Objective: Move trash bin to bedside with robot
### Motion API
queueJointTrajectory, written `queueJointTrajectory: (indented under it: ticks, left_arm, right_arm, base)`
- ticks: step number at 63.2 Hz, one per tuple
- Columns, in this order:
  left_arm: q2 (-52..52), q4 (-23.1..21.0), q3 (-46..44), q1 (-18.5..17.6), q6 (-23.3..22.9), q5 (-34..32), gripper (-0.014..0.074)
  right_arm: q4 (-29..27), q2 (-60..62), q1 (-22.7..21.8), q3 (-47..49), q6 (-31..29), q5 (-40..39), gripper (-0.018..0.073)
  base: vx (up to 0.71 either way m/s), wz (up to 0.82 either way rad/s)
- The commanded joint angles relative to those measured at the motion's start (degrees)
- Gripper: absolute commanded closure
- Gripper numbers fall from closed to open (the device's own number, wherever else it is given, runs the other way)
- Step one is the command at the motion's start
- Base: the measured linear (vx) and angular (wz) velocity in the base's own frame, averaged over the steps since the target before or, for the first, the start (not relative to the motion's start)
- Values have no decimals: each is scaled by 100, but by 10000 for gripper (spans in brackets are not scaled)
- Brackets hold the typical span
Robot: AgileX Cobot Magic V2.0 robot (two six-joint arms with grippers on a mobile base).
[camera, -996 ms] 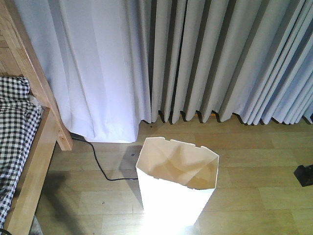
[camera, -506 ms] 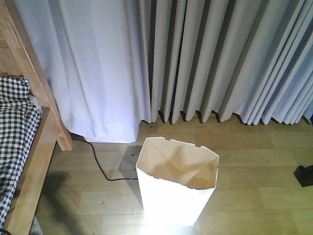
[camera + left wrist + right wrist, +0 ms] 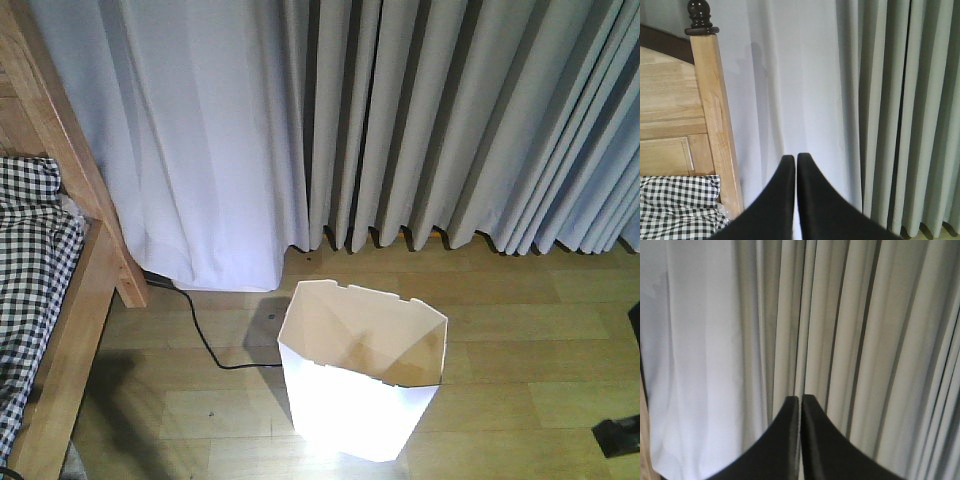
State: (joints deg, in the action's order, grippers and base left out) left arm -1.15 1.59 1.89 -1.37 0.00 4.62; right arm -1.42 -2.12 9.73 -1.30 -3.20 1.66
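Trash bin [image 3: 355, 400]: stood upright on the wooden floor [image 3: 520, 330], open top up, its cream inside seen from above in the front view; nothing is seen touching it

Bin relative to the bed: placed to the right of the bed frame, apart from it, with a strip of bare floor between

Bin relative to the curtain: set in front of the hem of the grey pleated curtain [image 3: 450, 120], near but not touching

Bedside [image 3: 70, 330]: light wooden frame seen along the left edge of the front view, black-and-white checked bedding [image 3: 25, 260] laid inside the frame; in the left wrist view the corner post [image 3: 715, 115] is topped by a dark knob [image 3: 700, 17]

Black cable [image 3: 205, 340]: laid on the floor from beside the bed post toward the left side of the bin, its end lost behind the bin

Dark object [image 3: 620, 435]: seen at the right edge of the front view, well apart from the bin to its right; what it is cannot be told

Left gripper [image 3: 796, 161]: two black fingers brought together, only a hairline slit between the tips, nothing held; pointed at the curtain just right of the bed post

Right gripper [image 3: 800, 401]: black fingers likewise pressed together with nothing between them; pointed at the curtain folds, the bin not shown in this view
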Motion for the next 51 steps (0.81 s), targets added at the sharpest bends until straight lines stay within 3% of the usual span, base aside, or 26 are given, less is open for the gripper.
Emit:
queueJointTrajectory:
  ticks: [1,51]
  left_arm:
    - [-42,-59,70,-1,-79,-424,603]
    - [-38,-59,65,-1,-79,-421,603]
  right_arm:
    - [142,339,-12,-38,195,-117,568]
    - [385,334,-4,-38,603,-132,568]
  base:
    - [0,0]
    - [0,0]
